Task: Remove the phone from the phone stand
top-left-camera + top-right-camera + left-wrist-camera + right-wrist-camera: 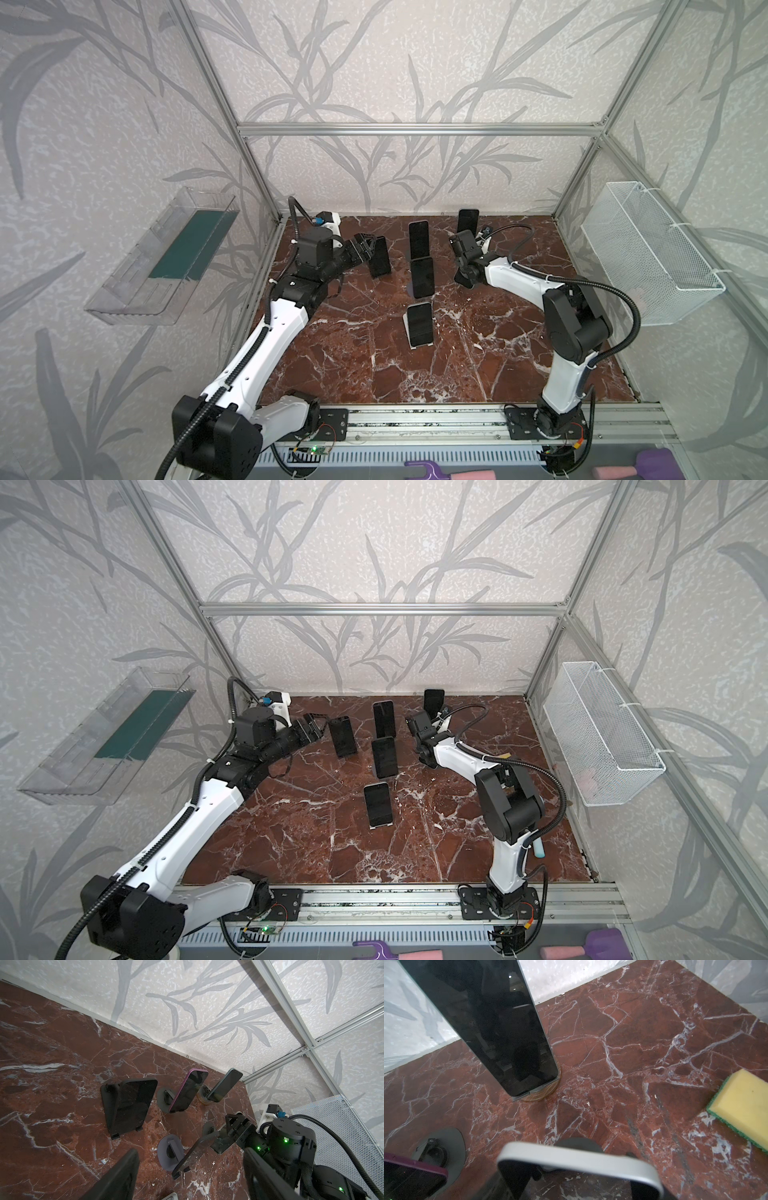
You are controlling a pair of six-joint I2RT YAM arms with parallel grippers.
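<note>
L gripper (366,248) seen open, empty, just left of blk phone (380,262) | R gripper (228,1133) placed at silver phone (579,1159), well right of blk phone | grip can't be told

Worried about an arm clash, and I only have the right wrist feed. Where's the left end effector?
Observer: The left end effector is beside the upper end of the black phone, left of the centre row. Its jaws are open with nothing between them.
Operator: Phones outside my frame besides that one?
Observer: Two down the middle: the middle phone on a grey round stand, and the front phone on a white stand.
Operator: Is the right end effector on the silver-edged phone?
Observer: The left wrist view shows it at that phone's upper end; clamped or not, I cannot tell.
</note>
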